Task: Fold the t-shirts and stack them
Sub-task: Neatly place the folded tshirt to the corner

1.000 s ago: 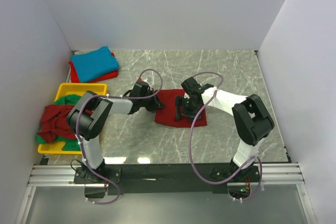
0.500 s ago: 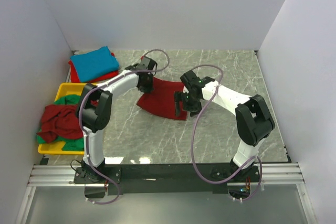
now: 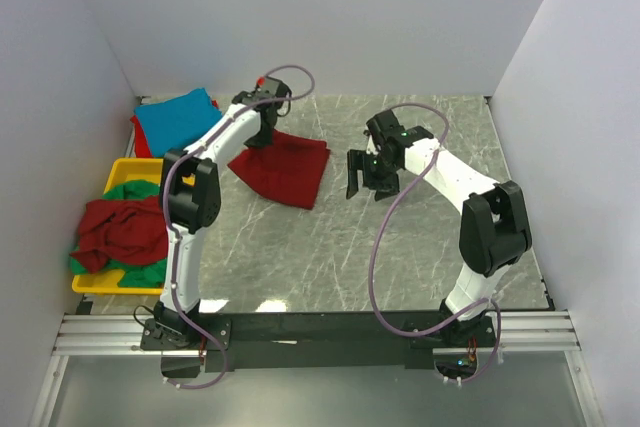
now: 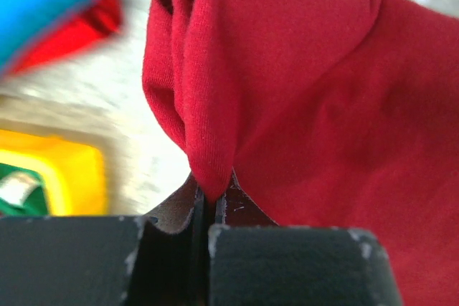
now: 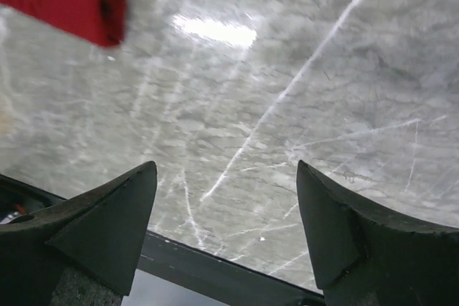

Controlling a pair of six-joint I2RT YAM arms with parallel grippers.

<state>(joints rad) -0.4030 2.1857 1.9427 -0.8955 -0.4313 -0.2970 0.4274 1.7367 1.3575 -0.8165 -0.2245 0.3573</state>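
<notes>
Grey marble tabletop (image 3: 430, 247), white walls on three sides. My left claw (image 4: 210, 209) is clamped on a bunched edge of the folded dark red shirt (image 4: 308, 105). The cloth is pinched between nearly touching jaws, and the rest of it trails down onto the marble toward the front-right. My right claw (image 5: 226, 177) is spread wide and holds nothing. It hovers over bare marble just right of that shirt (only a red corner shows in its wrist view). Further out, the stack sits in the back-left corner: a turquoise blue shirt (image 3: 178, 119) folded on top of a red shirt (image 3: 138, 139), near my left claw but apart from it. At the left edge a yellow tray (image 3: 165, 164) holds a crumpled dark red shirt (image 3: 108, 227) over a green shirt (image 3: 140, 275), both unfolded. Judgement: two shirts are stacked, a third is folded and looks bound for the pile, and at least two remain, so roughly halfway.
</notes>
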